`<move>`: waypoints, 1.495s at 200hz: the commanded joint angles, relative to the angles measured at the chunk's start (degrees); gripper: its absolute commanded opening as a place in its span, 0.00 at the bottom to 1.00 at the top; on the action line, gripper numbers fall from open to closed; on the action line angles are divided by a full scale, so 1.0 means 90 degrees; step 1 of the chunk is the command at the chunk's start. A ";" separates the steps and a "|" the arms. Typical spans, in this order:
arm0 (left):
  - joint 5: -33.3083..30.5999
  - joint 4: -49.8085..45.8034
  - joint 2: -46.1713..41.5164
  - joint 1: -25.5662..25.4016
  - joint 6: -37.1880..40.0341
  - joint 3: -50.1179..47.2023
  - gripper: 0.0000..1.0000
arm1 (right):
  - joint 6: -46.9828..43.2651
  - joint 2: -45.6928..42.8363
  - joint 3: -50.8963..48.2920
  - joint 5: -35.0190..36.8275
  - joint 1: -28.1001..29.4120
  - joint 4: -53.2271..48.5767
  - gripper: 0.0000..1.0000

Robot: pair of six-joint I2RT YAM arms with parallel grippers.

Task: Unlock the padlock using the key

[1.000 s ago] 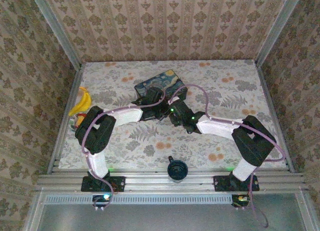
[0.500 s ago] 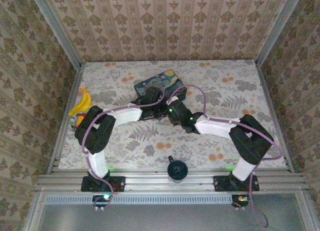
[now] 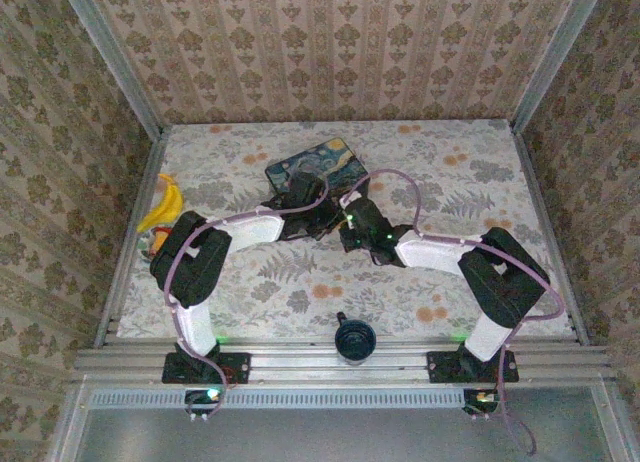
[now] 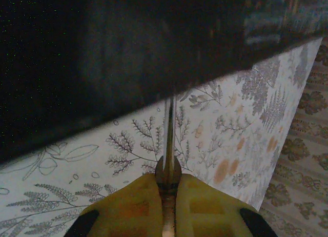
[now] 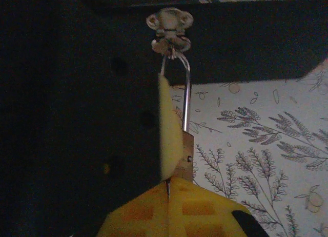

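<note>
Your left gripper pinches the brass padlock (image 5: 184,155) at centre frame, its silver shackle (image 5: 187,93) through the dark box (image 5: 77,119) clasp (image 5: 169,29) — right gripper (image 4: 168,176) closes on the thin key (image 4: 169,129).

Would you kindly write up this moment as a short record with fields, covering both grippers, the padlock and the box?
left gripper: shut on the body of the padlock
right gripper: closing on the key
shackle: hooked through the silver clasp on the box
box: dark blue, painted, at the far middle of the floral table
lock state: cannot tell whether the shackle is released
</note>
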 commanded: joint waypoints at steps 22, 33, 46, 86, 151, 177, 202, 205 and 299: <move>0.0890 -0.0031 -0.0126 -0.0122 -0.0105 0.0234 0.00 | 0.1026 0.0053 -0.0097 -0.0837 -0.0631 0.0287 0.05; 0.0917 0.0028 -0.0105 -0.0127 -0.0126 0.0219 0.00 | 0.1295 0.0075 -0.0064 -0.1080 -0.0747 0.0284 0.04; 0.0950 0.0076 -0.0078 -0.0132 -0.0151 0.0211 0.00 | 0.1618 0.0115 -0.0024 -0.1415 -0.0918 0.0296 0.02; 0.1039 0.0112 -0.0057 -0.0131 -0.0137 0.0210 0.00 | 0.2411 0.0298 0.0002 -0.2414 -0.1378 0.0672 0.00; 0.1174 0.0208 -0.0017 -0.0139 -0.0196 0.0160 0.00 | 0.4100 0.0755 0.0153 -0.4221 -0.2151 0.1476 0.00; 0.1195 0.0207 -0.0016 -0.0142 -0.0234 0.0160 0.00 | 0.5085 0.0977 0.0067 -0.4722 -0.2363 0.1952 0.00; 0.1290 0.0340 0.0031 -0.0160 -0.0379 0.0127 0.00 | 0.5872 0.1231 -0.0022 -0.5042 -0.2461 0.2562 0.00; 0.1311 0.0355 0.0045 -0.0155 -0.0409 0.0127 0.02 | 0.5904 0.1244 -0.0022 -0.5048 -0.2465 0.2589 0.00; 0.1139 0.0607 -0.0251 -0.0146 -0.0492 -0.0105 0.72 | 0.6211 0.1200 -0.0306 -0.4627 -0.2462 0.2572 0.00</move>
